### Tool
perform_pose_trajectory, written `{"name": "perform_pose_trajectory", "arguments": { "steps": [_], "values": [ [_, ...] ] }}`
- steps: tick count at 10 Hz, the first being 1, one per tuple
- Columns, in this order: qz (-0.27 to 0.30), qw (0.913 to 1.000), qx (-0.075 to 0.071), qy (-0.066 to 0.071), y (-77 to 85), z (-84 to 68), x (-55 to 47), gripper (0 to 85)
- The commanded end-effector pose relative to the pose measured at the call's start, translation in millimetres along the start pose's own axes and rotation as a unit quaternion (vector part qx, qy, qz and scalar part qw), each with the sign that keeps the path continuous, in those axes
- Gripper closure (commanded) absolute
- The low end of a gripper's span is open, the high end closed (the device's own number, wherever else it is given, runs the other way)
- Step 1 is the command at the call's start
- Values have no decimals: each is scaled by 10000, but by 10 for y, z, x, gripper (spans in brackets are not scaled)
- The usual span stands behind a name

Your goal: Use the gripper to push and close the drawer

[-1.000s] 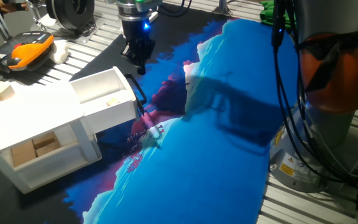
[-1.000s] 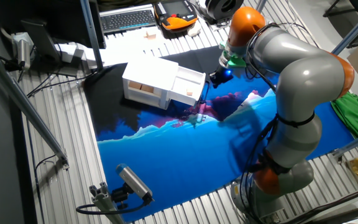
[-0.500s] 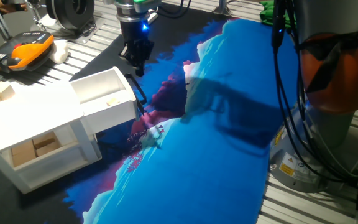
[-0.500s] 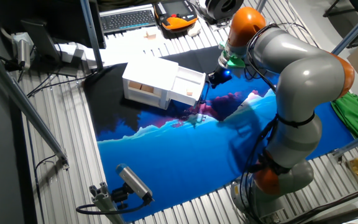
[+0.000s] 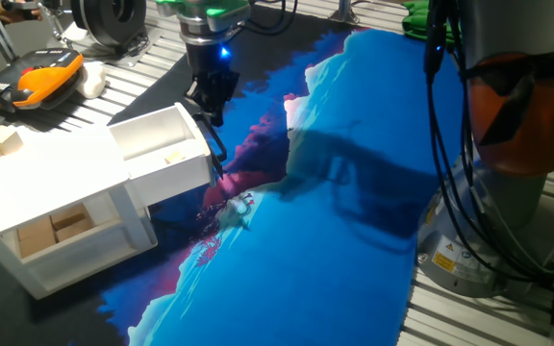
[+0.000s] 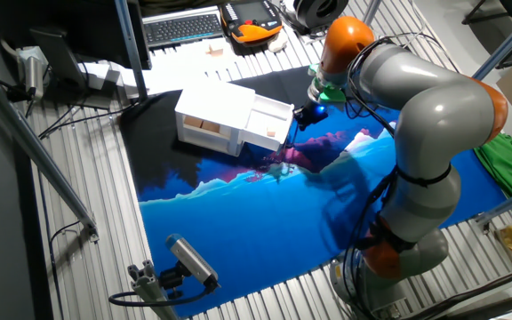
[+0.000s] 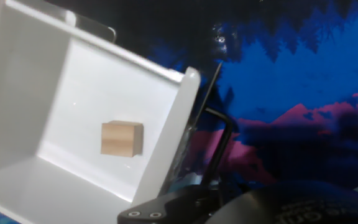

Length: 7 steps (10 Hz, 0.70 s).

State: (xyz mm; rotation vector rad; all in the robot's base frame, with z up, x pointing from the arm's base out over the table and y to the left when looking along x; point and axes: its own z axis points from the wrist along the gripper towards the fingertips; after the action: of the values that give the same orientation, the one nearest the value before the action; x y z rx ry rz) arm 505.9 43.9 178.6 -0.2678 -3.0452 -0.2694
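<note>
The white drawer (image 5: 162, 149) stands pulled out of the small white cabinet (image 5: 46, 178), with its black bar handle (image 5: 215, 144) facing right. My black gripper (image 5: 211, 108), blue light lit, hangs just behind and above the handle end, fingers together and holding nothing. In the other fixed view the gripper (image 6: 301, 116) is right beside the drawer (image 6: 269, 120) front. The hand view looks down into the drawer (image 7: 86, 81), which holds one wooden block (image 7: 122, 138); the handle (image 7: 220, 134) runs beside the front wall.
Wooden blocks (image 5: 54, 231) sit in the cabinet's lower shelf and a small block (image 5: 4, 140) on the table behind it. A blue and pink printed cloth (image 5: 335, 221) covers the table. An orange-black device (image 5: 37, 77) lies at the back left. The robot base (image 5: 517, 135) stands at the right.
My gripper has shifted a little toward the drawer's handle. The drawer has not moved.
</note>
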Motion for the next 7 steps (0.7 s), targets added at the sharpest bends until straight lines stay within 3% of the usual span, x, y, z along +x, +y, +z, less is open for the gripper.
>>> {"name": "perform_pose_trajectory", "arguments": {
  "steps": [1, 7],
  "values": [
    [1, 10000, 0, 0, 10, -3, -3, 850],
    [109, 9999, 37, -2, 191, -29, -17, 850]
  ]
}}
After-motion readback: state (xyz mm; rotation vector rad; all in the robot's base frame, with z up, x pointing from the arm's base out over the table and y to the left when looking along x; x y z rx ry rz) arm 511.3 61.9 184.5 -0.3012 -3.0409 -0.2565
